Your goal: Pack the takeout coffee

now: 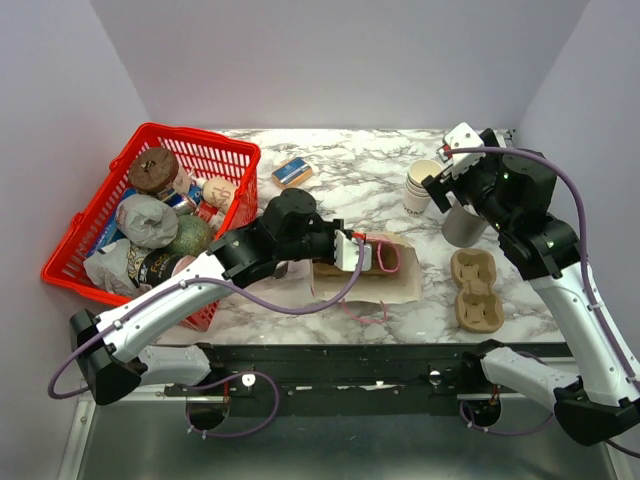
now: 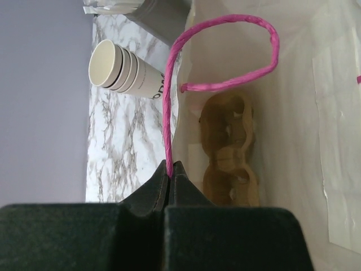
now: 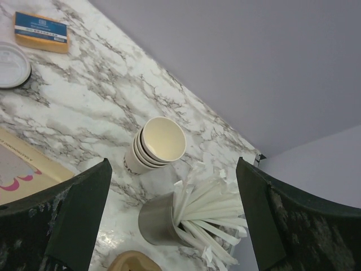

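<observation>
We find the left claw (image 2: pixel 170 168) pressed together on the pink twisted-paper handle (image 2: pixel 225 25) of the open tan paper bag (image 1: pixel 398 285), which stands upright on the white marble worktop (image 1: pixel 350 160) between the two arms. We see that the bag mouth is open for loading, with a brown pulp cup carrier inside; the bag is already standing. The right claw (image 3: pixel 172 197) is spread to its full width and holds nothing. It hangs above the stack of plain cream paper cups (image 3: pixel 158 144) and the grey cup of white sticks (image 3: pixel 161 223), which stand just beside each other at the far right of the worktop. The wide spread suits an approach to a round cup body. We see little of the takeout coffee cup: no cream cup with a dark brown band shows clearly in any view, and neither claw carries it. A round white plastic lid (image 3: pixel 11 65) tops the takeout coffee cup, which stands on the worktop near a blue and orange box (image 3: pixel 40 31). A moulded brown pulp cup carrier (image 1: pixel 475 290) lies to the right of the bag, apart from it.
</observation>
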Robot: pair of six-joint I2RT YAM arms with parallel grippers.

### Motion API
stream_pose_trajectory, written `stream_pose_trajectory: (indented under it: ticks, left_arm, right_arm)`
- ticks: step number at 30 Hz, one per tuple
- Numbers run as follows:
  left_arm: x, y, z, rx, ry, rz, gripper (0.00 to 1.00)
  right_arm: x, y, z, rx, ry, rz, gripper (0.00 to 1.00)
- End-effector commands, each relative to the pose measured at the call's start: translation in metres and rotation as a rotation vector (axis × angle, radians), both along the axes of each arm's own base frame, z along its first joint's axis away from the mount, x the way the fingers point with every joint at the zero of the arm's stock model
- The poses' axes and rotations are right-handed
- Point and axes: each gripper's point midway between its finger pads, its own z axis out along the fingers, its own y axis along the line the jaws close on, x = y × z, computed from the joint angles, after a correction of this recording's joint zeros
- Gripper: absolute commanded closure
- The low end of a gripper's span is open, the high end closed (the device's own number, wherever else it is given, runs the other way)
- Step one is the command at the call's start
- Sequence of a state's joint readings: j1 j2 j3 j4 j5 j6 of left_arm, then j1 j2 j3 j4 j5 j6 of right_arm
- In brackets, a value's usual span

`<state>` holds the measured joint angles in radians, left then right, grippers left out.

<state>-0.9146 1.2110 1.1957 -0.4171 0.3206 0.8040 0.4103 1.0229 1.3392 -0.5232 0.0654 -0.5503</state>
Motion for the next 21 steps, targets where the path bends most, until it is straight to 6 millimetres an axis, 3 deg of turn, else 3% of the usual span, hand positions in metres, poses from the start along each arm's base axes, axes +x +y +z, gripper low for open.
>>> stream_pose_trajectory:
  ticks: [1, 4, 8, 9, 14, 16, 17, 18, 20, 21]
  left_arm:
    - [-0.015, 0.004, 0.011, -0.031, -0.003, -0.028, 1.0]
    - [-0.023, 0.007, 0.019, -0.095, -0.017, -0.038, 1.0]
    - [-0.01, 0.002, 0.039, -0.113, -0.062, -0.01, 1.0]
    - [-0.007, 0.002, 0.052, -0.127, -0.08, -0.004, 1.0]
    - [0.001, 0.005, 0.063, -0.131, -0.016, 0.003, 1.0]
    - [0.007, 0.008, 0.082, -0.171, 0.009, 0.028, 1.0]
    - [0.007, 0.007, 0.08, -0.167, 0.046, 0.022, 1.0]
    - [0.007, 0.007, 0.096, -0.191, 0.051, 0.019, 1.0]
    - [0.009, 0.008, 0.093, -0.178, 0.157, 0.023, 1.0]
    - [0.008, 0.008, 0.112, -0.21, 0.166, 0.021, 1.0]
  right_arm:
    - [-0.006, 0.007, -0.008, 0.03, 0.051, 0.04, 0.0]
    - [-0.008, 0.007, -0.017, 0.027, 0.077, 0.041, 0.0]
    - [-0.004, 0.014, -0.018, 0.033, 0.077, 0.065, 0.0]
    - [-0.003, 0.015, -0.016, 0.035, 0.073, 0.068, 0.0]
    - [-0.002, 0.016, 0.016, 0.065, 0.014, 0.073, 0.0]
    - [-0.003, 0.012, 0.025, 0.067, -0.009, 0.053, 0.0]
    - [-0.003, 0.011, 0.028, 0.064, -0.018, 0.056, 0.0]
    - [-0.005, 0.01, 0.037, 0.065, -0.038, 0.056, 0.0]
    - [-0.006, 0.004, 0.045, 0.054, -0.061, 0.034, 0.0]
    - [-0.007, 0.003, 0.054, 0.056, -0.081, 0.03, 0.0]
